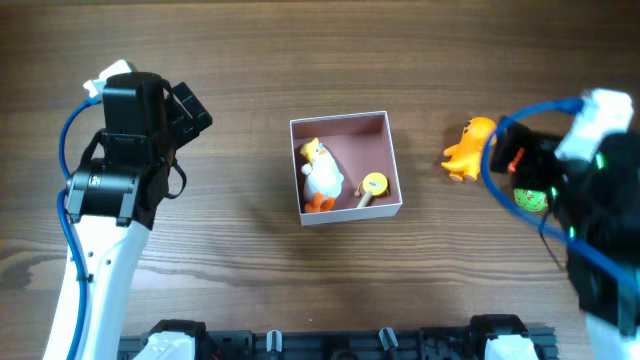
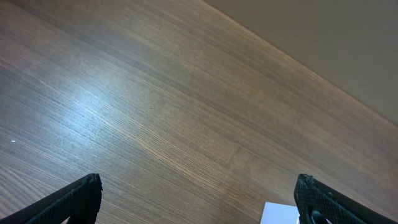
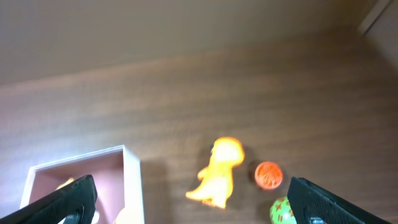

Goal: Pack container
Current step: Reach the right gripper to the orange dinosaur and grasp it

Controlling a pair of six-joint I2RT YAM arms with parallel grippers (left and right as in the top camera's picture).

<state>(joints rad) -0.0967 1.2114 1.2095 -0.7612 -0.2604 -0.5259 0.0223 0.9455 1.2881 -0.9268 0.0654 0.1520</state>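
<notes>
The container (image 1: 346,122), a square white-walled box with a pink-brown inside, sits mid-table. In it lie a white and orange duck toy (image 1: 320,177) and a small yellow round toy (image 1: 372,185). An orange dinosaur toy (image 1: 468,148) stands on the table right of it, also in the right wrist view (image 3: 219,173). A small red-orange ball (image 3: 268,175) and a green spotted ball (image 3: 281,211) lie beside it. My right gripper (image 3: 189,199) is open and empty above these toys, the container (image 3: 132,177) at its left. My left gripper (image 2: 198,198) is open and empty over bare wood at far left.
The wooden table (image 1: 250,260) spreads around the container. The left arm (image 1: 120,160) stands at the left edge and the right arm (image 1: 600,200) at the right edge. A white container corner (image 2: 278,213) shows low in the left wrist view.
</notes>
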